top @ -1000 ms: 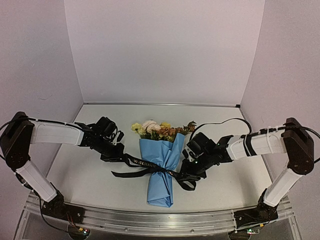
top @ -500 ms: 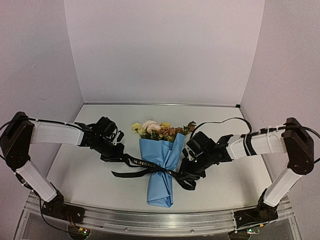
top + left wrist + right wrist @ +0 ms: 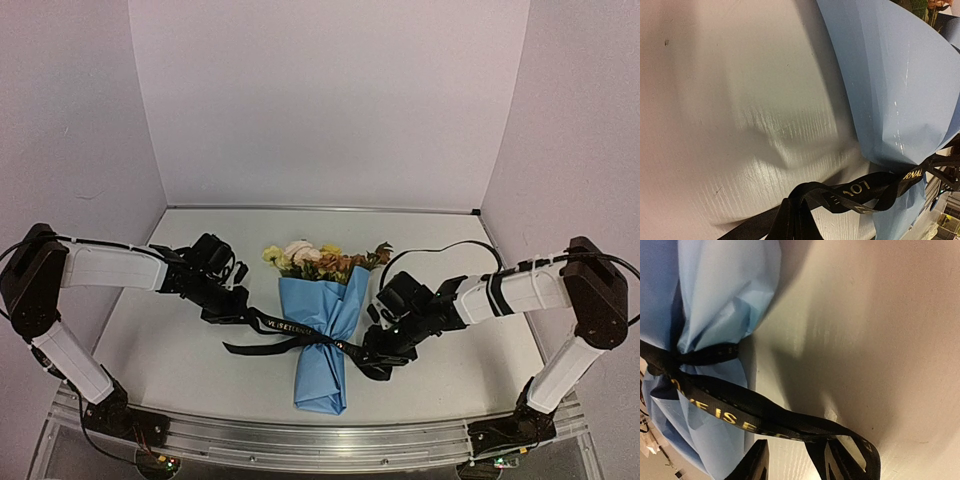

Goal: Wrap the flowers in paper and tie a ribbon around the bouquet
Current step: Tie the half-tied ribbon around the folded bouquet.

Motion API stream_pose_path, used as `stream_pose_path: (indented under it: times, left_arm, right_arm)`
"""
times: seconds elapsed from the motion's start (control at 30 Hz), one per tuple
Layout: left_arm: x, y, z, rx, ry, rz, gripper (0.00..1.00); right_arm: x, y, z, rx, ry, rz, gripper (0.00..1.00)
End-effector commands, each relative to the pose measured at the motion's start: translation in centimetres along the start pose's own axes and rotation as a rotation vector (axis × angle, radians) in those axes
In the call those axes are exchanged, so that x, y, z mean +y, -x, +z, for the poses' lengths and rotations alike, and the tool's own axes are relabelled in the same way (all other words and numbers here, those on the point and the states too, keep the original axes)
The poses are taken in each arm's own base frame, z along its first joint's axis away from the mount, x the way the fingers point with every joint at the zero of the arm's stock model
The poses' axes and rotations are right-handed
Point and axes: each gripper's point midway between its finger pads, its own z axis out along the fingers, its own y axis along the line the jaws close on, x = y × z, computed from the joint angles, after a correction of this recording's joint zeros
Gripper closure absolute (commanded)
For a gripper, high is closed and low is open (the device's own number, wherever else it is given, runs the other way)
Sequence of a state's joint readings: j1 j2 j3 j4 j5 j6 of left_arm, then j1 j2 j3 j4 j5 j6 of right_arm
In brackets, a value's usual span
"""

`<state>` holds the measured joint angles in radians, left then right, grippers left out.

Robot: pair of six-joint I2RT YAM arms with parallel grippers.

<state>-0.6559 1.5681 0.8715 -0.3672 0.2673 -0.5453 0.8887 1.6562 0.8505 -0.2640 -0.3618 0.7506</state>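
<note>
The bouquet (image 3: 318, 300) lies flat in the middle of the pale counter (image 3: 170, 350). Its yellow, cream and rust flowers (image 3: 318, 258) point toward the white back wall (image 3: 330, 100), and its light blue paper cone (image 3: 320, 375) tapers toward the near edge. A narrow black fabric ribbon (image 3: 285, 325) with pale lettering is knotted round the cone's waist, pinching the paper into folds, and its tails and loops spill onto the counter on both sides of the bouquet. Left of the bouquet, the left end effector (image 3: 238, 312) is closed tight on one ribbon tail, which runs slack and twisted to the knot. Right of the bouquet, the right end effector (image 3: 382, 348) sits low over a slack ribbon loop. Its fingers (image 3: 756, 462) stand partly apart with bare counter showing between them, and the ribbon crosses just past the tips, not pinched as far as I can see. A thin black cable (image 3: 440, 243) arches over the right arm, and a ribbed aluminium rail (image 3: 300, 435) runs just in front of the bouquet's tip.
</note>
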Motion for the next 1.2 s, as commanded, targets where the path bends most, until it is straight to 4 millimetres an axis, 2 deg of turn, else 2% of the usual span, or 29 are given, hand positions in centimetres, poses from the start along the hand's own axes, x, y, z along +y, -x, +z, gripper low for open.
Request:
stream_pose_path:
  times: [0.0, 0.3, 0.4, 0.57, 0.63, 0.97, 1.17]
  left_arm:
    - [-1.8, 1.7, -1.3, -0.05, -0.042, 0.041, 1.0]
    - [-2.0, 1.9, -1.6, -0.058, -0.045, 0.043, 1.0]
    - [-2.0, 1.9, -1.6, -0.055, -0.044, 0.043, 1.0]
    - [-2.1, 1.9, -1.7, -0.055, -0.044, 0.045, 1.0]
    - [-2.1, 1.8, -1.6, -0.053, -0.045, 0.045, 1.0]
    - [-2.4, 2.1, -1.8, -0.056, -0.052, 0.051, 1.0]
    - [-2.4, 2.0, -1.5, -0.049, -0.056, 0.05, 1.0]
  right_arm:
    - [1.0, 1.5, 0.3, -0.037, 0.06, -0.033, 0.61]
    - [1.7, 1.9, 0.7, -0.036, 0.094, -0.01, 0.65]
    - [1.3, 1.9, 0.8, -0.034, 0.088, 0.001, 0.72]
    - [-0.7, 1.3, 1.2, -0.032, 0.036, 0.016, 0.66]
    - [-1.0, 1.1, 1.3, -0.027, 0.032, 0.006, 0.66]
    - [1.3, 2.5, 0.7, -0.048, 0.089, -0.004, 0.71]
    - [1.9, 2.9, 0.4, -0.055, 0.104, -0.006, 0.73]
